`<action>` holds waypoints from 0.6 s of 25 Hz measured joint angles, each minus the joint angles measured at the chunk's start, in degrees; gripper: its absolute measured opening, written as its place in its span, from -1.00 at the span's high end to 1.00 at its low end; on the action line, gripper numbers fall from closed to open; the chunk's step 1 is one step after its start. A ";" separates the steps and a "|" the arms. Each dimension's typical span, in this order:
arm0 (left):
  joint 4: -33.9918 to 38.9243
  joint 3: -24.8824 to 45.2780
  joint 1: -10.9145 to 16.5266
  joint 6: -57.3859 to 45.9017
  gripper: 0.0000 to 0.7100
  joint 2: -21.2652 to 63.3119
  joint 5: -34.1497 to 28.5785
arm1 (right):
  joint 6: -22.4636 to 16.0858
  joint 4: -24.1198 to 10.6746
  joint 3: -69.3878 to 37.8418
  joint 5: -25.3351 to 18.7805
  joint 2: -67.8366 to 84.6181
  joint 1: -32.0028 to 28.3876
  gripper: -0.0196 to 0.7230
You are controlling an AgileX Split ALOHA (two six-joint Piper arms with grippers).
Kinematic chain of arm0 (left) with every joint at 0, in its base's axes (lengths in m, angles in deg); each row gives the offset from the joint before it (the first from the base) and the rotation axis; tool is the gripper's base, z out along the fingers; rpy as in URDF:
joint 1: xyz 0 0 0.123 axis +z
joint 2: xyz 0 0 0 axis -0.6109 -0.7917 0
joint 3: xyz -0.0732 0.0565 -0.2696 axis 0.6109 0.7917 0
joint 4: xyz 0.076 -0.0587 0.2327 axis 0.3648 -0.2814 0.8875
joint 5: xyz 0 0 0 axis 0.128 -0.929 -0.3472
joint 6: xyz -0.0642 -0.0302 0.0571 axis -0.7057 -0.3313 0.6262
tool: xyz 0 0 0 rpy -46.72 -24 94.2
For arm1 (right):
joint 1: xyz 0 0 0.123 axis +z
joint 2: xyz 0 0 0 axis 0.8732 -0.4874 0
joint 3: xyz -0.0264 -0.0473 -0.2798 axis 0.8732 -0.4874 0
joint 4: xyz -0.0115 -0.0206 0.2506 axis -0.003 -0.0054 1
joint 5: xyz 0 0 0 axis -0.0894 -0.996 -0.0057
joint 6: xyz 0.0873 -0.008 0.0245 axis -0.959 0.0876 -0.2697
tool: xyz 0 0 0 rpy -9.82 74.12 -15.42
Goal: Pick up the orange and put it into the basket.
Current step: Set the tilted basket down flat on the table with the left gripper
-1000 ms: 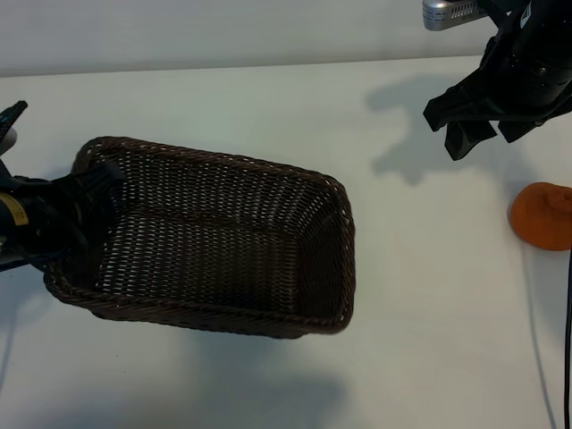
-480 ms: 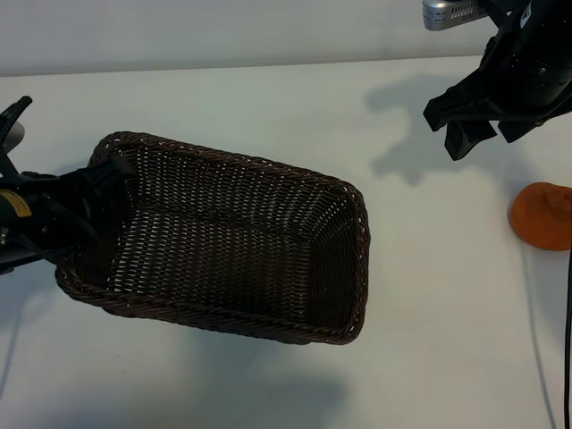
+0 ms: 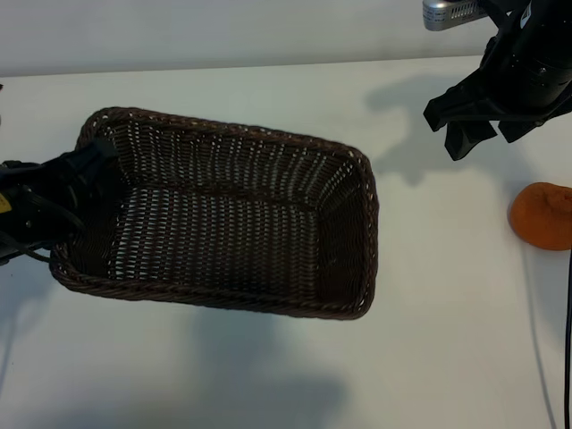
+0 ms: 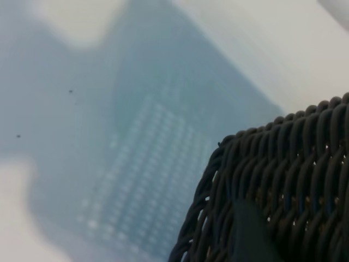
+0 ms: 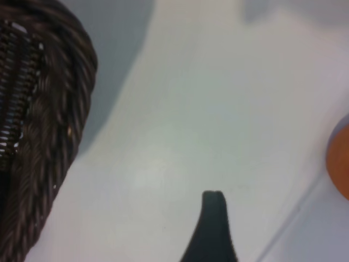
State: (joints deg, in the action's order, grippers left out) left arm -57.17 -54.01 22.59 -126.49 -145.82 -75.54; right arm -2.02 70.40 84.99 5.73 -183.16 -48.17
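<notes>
On my exterior feed the basket [image 3: 223, 219] hangs left of centre above the white bench [image 3: 268, 375], its long side running across the view and its far rim tipped up toward the camera so I look straight into the woven bottom. My left gripper [image 3: 76, 174] is at the basket's left end, clenched on that short wall: one dark finger lies over the rim near the far left corner, and on the left wrist feed the braided wall [image 4: 283, 185] fills the corner with a dark finger tip against it. The basket casts a shadow well below itself, so it looks lifted off the bench, though I cannot tell by how much.

The orange [image 3: 542, 215] rests on the bench at the right edge, well apart from the basket. My right gripper [image 3: 483, 121] hangs above the bench just behind the orange, jaws spread and holding nothing; the right wrist feed shows the orange [image 5: 339, 164] at one edge.
</notes>
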 joint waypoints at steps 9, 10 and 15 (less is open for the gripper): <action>-1.38 0.00 0.00 0.07 -0.15 0.00 2.83 | 0.00 0.00 0.00 -0.02 0.00 0.00 -0.61; -1.69 0.00 0.00 0.07 -0.15 -0.18 3.51 | 0.00 0.00 0.00 -0.02 0.00 0.00 -0.61; -2.64 0.00 0.00 -0.13 -0.15 -2.93 8.18 | 0.00 0.00 0.00 -0.02 0.00 0.00 -0.61</action>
State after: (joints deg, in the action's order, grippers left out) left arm -59.80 -54.01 22.59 -126.62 -148.75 -67.36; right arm -2.02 70.40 84.99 5.71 -183.16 -48.17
